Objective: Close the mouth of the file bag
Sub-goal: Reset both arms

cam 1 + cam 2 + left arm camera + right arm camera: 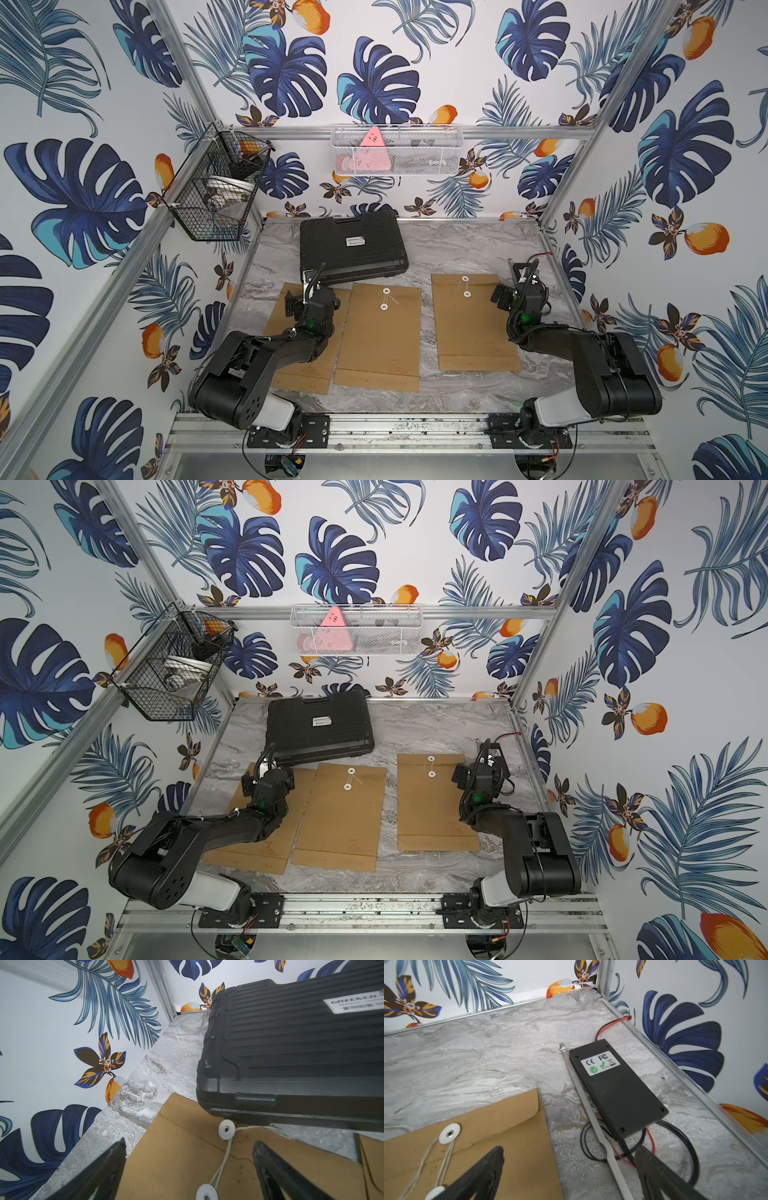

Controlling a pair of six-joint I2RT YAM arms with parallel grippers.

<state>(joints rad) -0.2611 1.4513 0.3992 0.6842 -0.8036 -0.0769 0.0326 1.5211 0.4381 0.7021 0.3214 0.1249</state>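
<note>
Black fingers of the left tool (189,1142) stand wide apart and empty above the flap end of the left file bag (182,1167). Between them a white string (225,1155) runs as a double strand from the upper disc (226,1130) on the flap to the lower disc (206,1192) on the body. A loose tail trails off beside the upper disc.

In a top view this bag lies at 8 o'clock on the counter (457,249), partly under the left arm. A black case (353,245) sits at its 12 o'clock, touching or overlapping its top edge. The middle file bag (380,336) lies flat at 6 o'clock and the right file bag (473,324) at 4 o'clock.

The right tool (569,1149), also spread and empty, hangs over that last bag's top corner, with a black power box (616,1086) just beyond at 12 o'clock.

The flap looks folded down, so the tying step seems to be only starting. The next move calls for lowering the left tool, pinching the thin string without catching the paper, and winding it around the lower disc.
</note>
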